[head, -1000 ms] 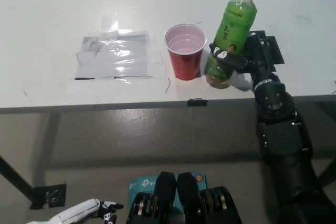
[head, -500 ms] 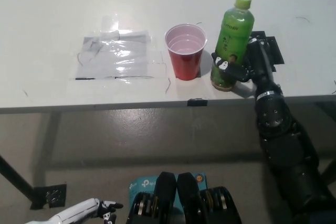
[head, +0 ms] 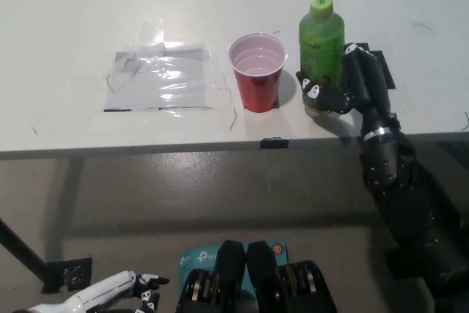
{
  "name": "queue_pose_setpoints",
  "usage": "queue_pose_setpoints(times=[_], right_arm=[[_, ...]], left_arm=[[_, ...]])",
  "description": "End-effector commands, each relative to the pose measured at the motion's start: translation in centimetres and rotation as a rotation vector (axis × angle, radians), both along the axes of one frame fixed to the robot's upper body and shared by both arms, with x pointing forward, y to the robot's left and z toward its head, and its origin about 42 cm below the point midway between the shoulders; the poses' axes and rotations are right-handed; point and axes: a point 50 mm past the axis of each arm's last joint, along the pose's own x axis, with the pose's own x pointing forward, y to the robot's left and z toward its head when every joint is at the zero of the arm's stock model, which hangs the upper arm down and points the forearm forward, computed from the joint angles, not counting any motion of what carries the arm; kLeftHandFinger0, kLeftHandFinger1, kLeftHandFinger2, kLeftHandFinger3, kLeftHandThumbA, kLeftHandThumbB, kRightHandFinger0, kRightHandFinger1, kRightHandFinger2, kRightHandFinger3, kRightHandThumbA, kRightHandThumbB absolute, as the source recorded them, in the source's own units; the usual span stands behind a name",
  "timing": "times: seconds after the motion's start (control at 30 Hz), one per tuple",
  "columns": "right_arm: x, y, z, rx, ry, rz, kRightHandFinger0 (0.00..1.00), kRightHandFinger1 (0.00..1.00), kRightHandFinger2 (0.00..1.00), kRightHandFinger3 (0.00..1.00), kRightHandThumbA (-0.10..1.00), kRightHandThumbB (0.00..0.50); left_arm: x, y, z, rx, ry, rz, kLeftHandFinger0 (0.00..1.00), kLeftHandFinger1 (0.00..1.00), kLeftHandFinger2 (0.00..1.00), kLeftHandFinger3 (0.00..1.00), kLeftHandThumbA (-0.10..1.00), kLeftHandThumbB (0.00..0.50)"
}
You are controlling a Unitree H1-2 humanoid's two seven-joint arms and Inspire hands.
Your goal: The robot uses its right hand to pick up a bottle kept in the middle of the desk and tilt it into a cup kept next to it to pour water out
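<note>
The black right hand point(head: 327, 93) is wrapped around the lower part of the green tea bottle point(head: 320, 48), which stands upright on the tabletop point(head: 73, 20) just beside the red cup point(head: 258, 71). Its cap looks on; lifting and pouring seem yet to come. The white left hand point(head: 110, 295) rests low, fingers apart.

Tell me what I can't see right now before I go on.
- Bottle base, head view: hidden by the right hand.
- Bottle label text: too small.
- Cup contents: unclear.
- Left hand: cut off at the bottom edge.
</note>
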Motion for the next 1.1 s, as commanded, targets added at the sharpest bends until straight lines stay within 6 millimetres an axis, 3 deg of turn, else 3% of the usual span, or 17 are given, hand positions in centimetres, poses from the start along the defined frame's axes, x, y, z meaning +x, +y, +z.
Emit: queue_pose_setpoints(times=[0.0, 0.03, 0.17, 0.3, 0.33, 0.37, 0.4, 0.43, 0.47, 0.5, 0.57, 0.67, 0.77, 0.87, 0.93, 1.0, 1.07], right_arm=[[1.3, 1.4, 4.9, 0.190, -0.197, -0.007, 0.00, 0.00, 0.02, 0.05, -0.10, 0.241], [1.3, 1.4, 4.7, 0.203, -0.188, -0.010, 0.00, 0.00, 0.03, 0.07, -0.10, 0.220], [1.0, 1.9, 3.6, 0.273, -0.155, -0.036, 0.00, 0.00, 0.02, 0.13, -0.10, 0.219], [0.8, 2.3, 2.8, 0.340, -0.113, -0.037, 0.00, 0.00, 0.00, 0.58, -0.10, 0.002], [0.8, 2.4, 2.5, 0.327, -0.104, -0.039, 0.03, 0.03, 0.12, 0.78, -0.05, 0.000], [0.8, 2.5, 2.3, 0.326, -0.098, -0.038, 0.00, 0.00, 0.15, 0.90, -0.04, 0.000], [0.8, 2.5, 2.3, 0.327, -0.097, -0.039, 0.00, 0.00, 0.15, 0.90, -0.04, 0.000], [0.8, 2.4, 1.9, 0.269, -0.103, -0.048, 0.21, 0.22, 0.38, 1.00, 0.05, 0.008], [0.8, 2.3, 1.8, 0.257, -0.102, -0.052, 0.25, 0.24, 0.41, 1.00, 0.06, 0.000], [0.8, 2.1, 1.7, 0.240, -0.108, -0.052, 0.60, 0.50, 0.53, 1.00, 0.16, 0.009], [0.7, 1.9, 1.6, 0.229, -0.107, -0.053, 0.76, 0.63, 0.59, 1.00, 0.21, 0.008], [0.8, 1.5, 1.5, 0.172, -0.123, -0.049, 0.59, 0.59, 0.59, 1.00, 0.21, 0.011], [0.8, 0.9, 1.7, 0.093, -0.152, -0.040, 0.40, 0.47, 0.54, 1.00, 0.17, 0.038], [0.8, 0.6, 1.8, 0.035, -0.186, -0.048, 0.38, 0.44, 0.50, 0.95, 0.16, 0.060], [0.9, 0.3, 1.9, -0.017, -0.211, -0.042, 0.37, 0.44, 0.49, 0.93, 0.21, 0.045], [1.0, 0.0, 2.1, -0.052, -0.217, -0.039, 0.38, 0.47, 0.50, 0.91, 0.32, 0.041], [1.1, -0.2, 2.3, -0.082, -0.223, -0.039, 0.38, 0.48, 0.50, 0.91, 0.37, 0.036]], left_arm=[[0.2, 0.5, 1.7, 0.016, -0.056, 0.006, 1.00, 1.00, 1.00, 1.00, 1.00, 0.412], [0.2, 0.5, 1.7, 0.016, -0.055, 0.005, 1.00, 1.00, 1.00, 1.00, 1.00, 0.413], [0.1, 0.6, 1.6, 0.023, -0.060, 0.000, 1.00, 1.00, 1.00, 1.00, 1.00, 0.424], [0.1, 0.8, 1.5, 0.012, -0.060, 0.003, 1.00, 1.00, 1.00, 1.00, 1.00, 0.410], [0.1, 0.8, 1.5, 0.020, -0.057, 0.002, 1.00, 1.00, 1.00, 1.00, 1.00, 0.417], [0.1, 0.7, 1.6, 0.021, -0.055, 0.005, 1.00, 1.00, 1.00, 1.00, 1.00, 0.412], [0.1, 0.7, 1.6, 0.021, -0.055, 0.005, 1.00, 1.00, 1.00, 1.00, 1.00, 0.412], [0.0, 0.8, 1.7, 0.015, -0.062, -0.006, 1.00, 1.00, 1.00, 1.00, 1.00, 0.393], [0.1, 0.8, 1.7, 0.014, -0.063, -0.009, 1.00, 1.00, 1.00, 1.00, 1.00, 0.391], [0.1, 0.8, 1.7, 0.014, -0.066, -0.005, 1.00, 1.00, 1.00, 1.00, 1.00, 0.394], [0.0, 0.8, 1.6, 0.011, -0.063, 0.001, 1.00, 1.00, 1.00, 1.00, 1.00, 0.403], [0.0, 0.8, 1.8, 0.021, -0.058, 0.006, 1.00, 1.00, 1.00, 1.00, 1.00, 0.418], [0.0, 0.7, 1.9, 0.023, -0.063, -0.006, 1.00, 1.00, 1.00, 1.00, 1.00, 0.386], [0.0, 0.8, 1.8, 0.015, -0.056, 0.001, 1.00, 1.00, 1.00, 1.00, 1.00, 0.388], [0.0, 0.8, 1.7, 0.016, -0.057, 0.005, 1.00, 1.00, 1.00, 1.00, 1.00, 0.410], [0.0, 0.8, 1.8, 0.019, -0.063, -0.001, 1.00, 1.00, 1.00, 1.00, 1.00, 0.390], [0.0, 0.8, 1.8, 0.016, -0.060, 0.004, 1.00, 1.00, 1.00, 1.00, 1.00, 0.394]])
